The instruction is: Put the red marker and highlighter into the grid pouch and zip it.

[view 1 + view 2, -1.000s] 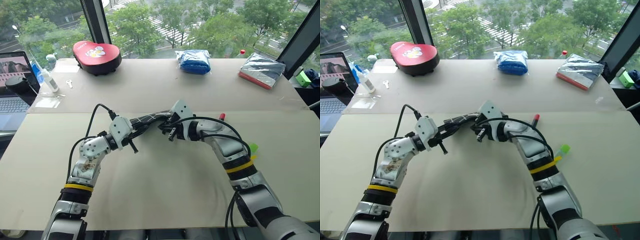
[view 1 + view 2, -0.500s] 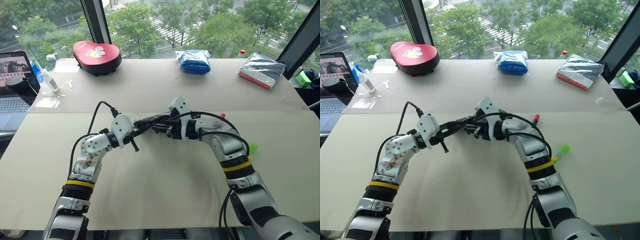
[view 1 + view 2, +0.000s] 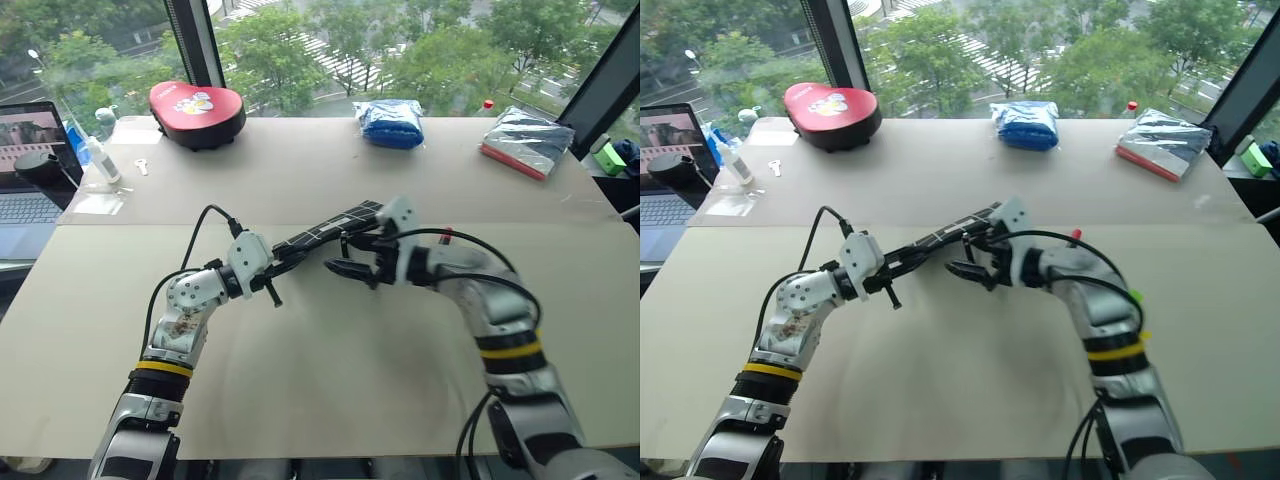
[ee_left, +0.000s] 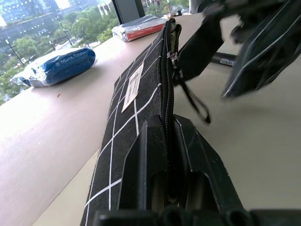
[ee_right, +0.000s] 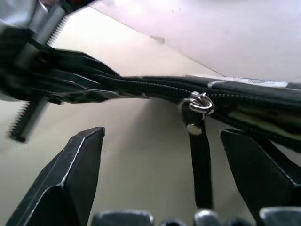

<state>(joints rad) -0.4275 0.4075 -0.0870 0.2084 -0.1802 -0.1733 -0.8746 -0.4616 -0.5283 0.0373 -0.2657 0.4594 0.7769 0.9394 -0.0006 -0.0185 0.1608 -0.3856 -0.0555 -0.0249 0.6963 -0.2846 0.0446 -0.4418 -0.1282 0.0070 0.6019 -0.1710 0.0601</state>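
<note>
**grid pouch held up edge-on by the left hand, right hand spread beside it**

the left hand is clenched on one end of the grid pouch, holding it off the tabletop with the zipper edge turned up. in the left wrist view the two black fingers pinch the pouch along its zipper, and its white label faces the window side. the zipper pull strap dangles from its metal ring below the zipper line.

the right hand is released, its fingers wide apart, just beside the pouch near the hanging strap; in the right wrist view the strap sits between the two fingers without either one pressing on it.

the red marker lies on the tabletop behind the right forearm, only its red end visible. a sliver of the green highlighter peeks out beside the right arm.

along the far edge sit a red padded case, a blue cloth bundle and a silver packet. a laptop stands at the left.
</note>
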